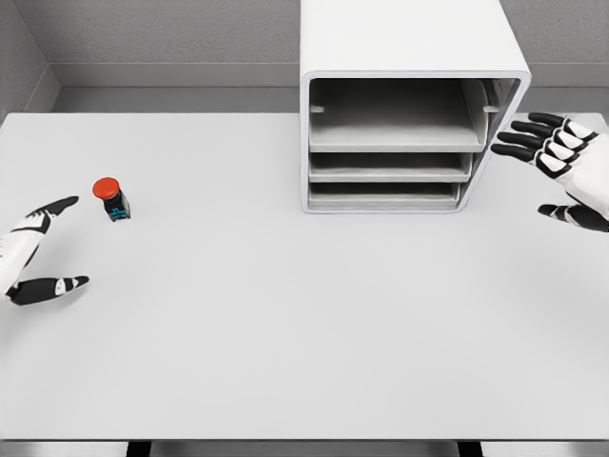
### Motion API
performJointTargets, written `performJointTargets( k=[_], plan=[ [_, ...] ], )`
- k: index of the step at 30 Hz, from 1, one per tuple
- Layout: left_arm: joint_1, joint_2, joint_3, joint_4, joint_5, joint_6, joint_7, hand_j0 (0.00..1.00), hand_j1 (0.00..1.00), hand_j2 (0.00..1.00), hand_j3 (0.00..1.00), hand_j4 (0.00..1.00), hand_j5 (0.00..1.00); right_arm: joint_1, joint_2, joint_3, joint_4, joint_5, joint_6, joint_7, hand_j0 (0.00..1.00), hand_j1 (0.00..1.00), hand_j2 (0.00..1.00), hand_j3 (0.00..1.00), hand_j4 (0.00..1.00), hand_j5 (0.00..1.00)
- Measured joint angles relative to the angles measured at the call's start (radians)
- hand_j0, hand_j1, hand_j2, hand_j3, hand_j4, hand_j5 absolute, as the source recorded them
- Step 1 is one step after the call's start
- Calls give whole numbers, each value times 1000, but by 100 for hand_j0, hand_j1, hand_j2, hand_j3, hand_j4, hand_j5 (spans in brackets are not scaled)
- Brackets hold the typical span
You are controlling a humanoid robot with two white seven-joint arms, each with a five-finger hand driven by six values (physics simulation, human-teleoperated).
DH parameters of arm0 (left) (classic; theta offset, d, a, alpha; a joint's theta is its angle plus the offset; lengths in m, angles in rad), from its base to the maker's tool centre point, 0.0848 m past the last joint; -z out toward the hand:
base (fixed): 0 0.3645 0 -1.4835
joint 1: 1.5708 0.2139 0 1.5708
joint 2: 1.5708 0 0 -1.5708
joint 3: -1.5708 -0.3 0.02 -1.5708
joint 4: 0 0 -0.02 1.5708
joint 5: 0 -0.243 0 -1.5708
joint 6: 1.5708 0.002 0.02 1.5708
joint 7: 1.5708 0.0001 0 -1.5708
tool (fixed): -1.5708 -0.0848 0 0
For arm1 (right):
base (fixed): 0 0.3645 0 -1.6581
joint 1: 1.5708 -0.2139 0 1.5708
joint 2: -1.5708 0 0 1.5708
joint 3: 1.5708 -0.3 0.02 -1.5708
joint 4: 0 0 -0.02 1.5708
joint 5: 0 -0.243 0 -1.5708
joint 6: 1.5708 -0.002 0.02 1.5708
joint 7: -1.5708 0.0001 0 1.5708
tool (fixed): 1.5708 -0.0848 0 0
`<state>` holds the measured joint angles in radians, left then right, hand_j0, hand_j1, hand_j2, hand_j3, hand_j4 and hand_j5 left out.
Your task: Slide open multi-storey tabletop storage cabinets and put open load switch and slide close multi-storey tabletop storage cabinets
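Early stage: cabinet point(409, 105) drawers look pushed in (hard to be sure), nothing stowed. Load switch point(112, 199) sits on the table point(304, 333) at far left, just beside the left hand point(33, 252), fingers spread, not touching. Right hand point(561, 167) splayed near the cabinet's right edge, holding nothing.

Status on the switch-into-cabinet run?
Early. Done: nothing visible. The cabinet shows three trays, all pushed in. In hand: nothing; the left hand is open beside the switch, the right hand open by the cabinet's right side. Left: slide open, load switch, close.
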<state>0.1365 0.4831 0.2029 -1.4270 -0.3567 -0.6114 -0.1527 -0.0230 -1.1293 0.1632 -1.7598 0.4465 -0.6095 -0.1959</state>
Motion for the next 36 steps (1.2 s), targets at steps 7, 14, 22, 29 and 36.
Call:
performJointTargets(
  k=[7, 14, 22, 29, 36],
  plan=[
    [-34, 0, 1, 0, 0, 0, -26, 100, 100, 100, 100, 100, 100, -3, 28, 37, -4, 7, 0, 0, 100, 100, 100, 100, 100, 100],
    [-155, 1, 0, 12, -2, 0, -193, 100, 100, 100, 100, 100, 100, -80, 123, 82, -5, 17, -1, 1, 100, 100, 100, 100, 100, 100],
    [-337, 5, -4, 74, -122, -1, -433, 100, 100, 100, 100, 100, 100, -206, 237, 209, 5, 45, -1, 55, 90, 90, 90, 90, 90, 90],
    [-443, 6, -4, 94, -289, -2, -456, 100, 100, 100, 100, 100, 100, -293, 269, 253, 11, 44, -1, 109, 86, 86, 86, 86, 86, 86],
    [-471, -4, -34, 92, -431, -2, -458, 100, 100, 100, 100, 100, 100, -419, 260, 366, 69, 8, -1, 117, 82, 82, 82, 82, 82, 82]
  ],
)
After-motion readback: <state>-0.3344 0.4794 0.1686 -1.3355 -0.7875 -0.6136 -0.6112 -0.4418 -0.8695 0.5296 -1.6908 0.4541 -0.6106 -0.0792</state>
